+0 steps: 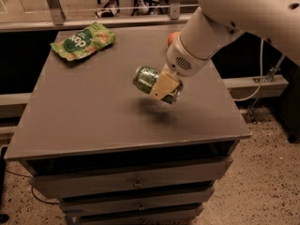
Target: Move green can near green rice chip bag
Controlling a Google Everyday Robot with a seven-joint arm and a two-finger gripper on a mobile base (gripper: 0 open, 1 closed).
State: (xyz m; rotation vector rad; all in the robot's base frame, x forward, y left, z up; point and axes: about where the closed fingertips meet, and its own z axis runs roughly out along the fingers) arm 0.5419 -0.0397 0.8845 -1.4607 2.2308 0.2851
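Grey tabletop [84,121] of a low drawer cabinet fills most of the camera view, seen from above. Reaching in from the upper right is a thick white robot arm [243,8]. At the table's far left corner lies the green rice chip bag [83,40], flat and crinkled, with a dark green oval logo. The green can [147,78] is well apart from the bag, near the middle of the table. It is tipped on its side, silver end facing right, and raised above the surface with a soft shadow below. The gripper [161,84] pinches the can, one tan finger pad [165,87] pressed across its side. A small orange-red apple [172,38] peeks out behind the arm.
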